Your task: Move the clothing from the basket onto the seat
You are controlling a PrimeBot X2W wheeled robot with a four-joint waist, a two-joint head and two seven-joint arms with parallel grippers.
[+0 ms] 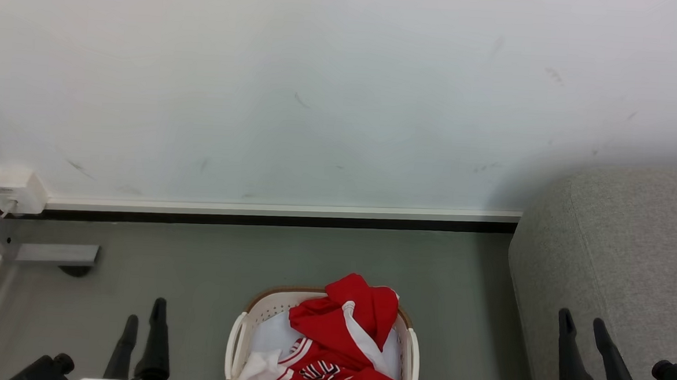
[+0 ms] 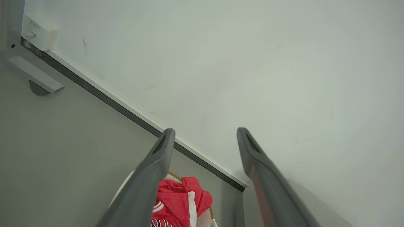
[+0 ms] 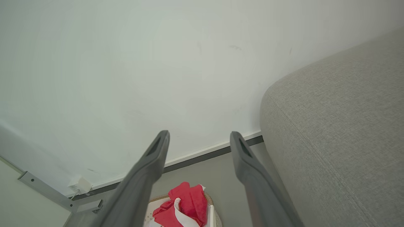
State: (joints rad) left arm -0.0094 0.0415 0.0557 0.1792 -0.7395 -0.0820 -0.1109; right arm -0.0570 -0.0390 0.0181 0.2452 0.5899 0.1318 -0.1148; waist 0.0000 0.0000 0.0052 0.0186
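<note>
Clothing (image 1: pixel 331 328) lies in basket (image 1: pixel 235 344), between left fingers (image 1: pixel 156 342) and right fingers (image 1: pixel 570 358).

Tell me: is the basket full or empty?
Full: red clothing heaps above the rim of the basket; none on the visible seat.

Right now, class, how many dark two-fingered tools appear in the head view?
2. The left tool sits lower left, over the smooth grey floor; the right tool lower right, before the large grey fabric sofa. Both open; none seems hidden.
</note>
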